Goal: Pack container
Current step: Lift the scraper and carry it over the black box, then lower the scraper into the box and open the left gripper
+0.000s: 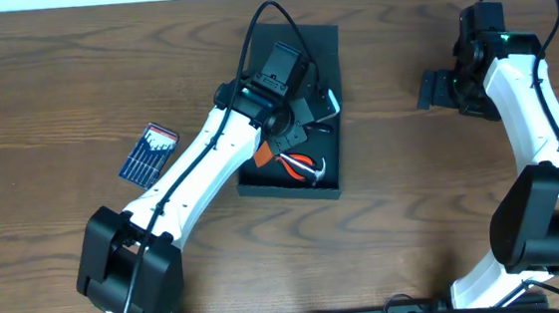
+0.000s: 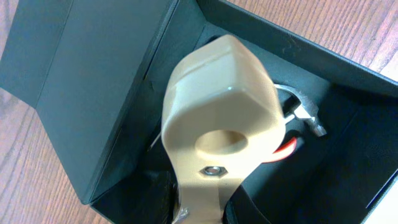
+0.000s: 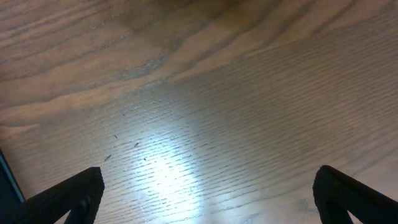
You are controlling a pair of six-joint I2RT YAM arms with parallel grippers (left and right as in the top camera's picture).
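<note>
The container (image 1: 329, 183) is a dark square box, lying open on the table with its flap lid (image 1: 311, 42) folded back. My left gripper (image 1: 295, 125) hangs over its inside, shut on the narrow stem of a tan plastic piece (image 2: 217, 106) that has a round hole and a hex nut. In the left wrist view the gripper (image 2: 205, 208) holds that piece above the box floor; the lid (image 2: 106, 74) stands at the left. Red-handled pliers and a small hammer (image 2: 306, 113) lie in the box. My right gripper (image 1: 434, 89) is open and empty over bare table (image 3: 208, 199).
A small blue case of screwdrivers (image 1: 147, 152) lies left of the container. The left arm crosses the table diagonally from the front left. The right arm stands along the right side. Wood table (image 3: 199, 93) fills the right wrist view.
</note>
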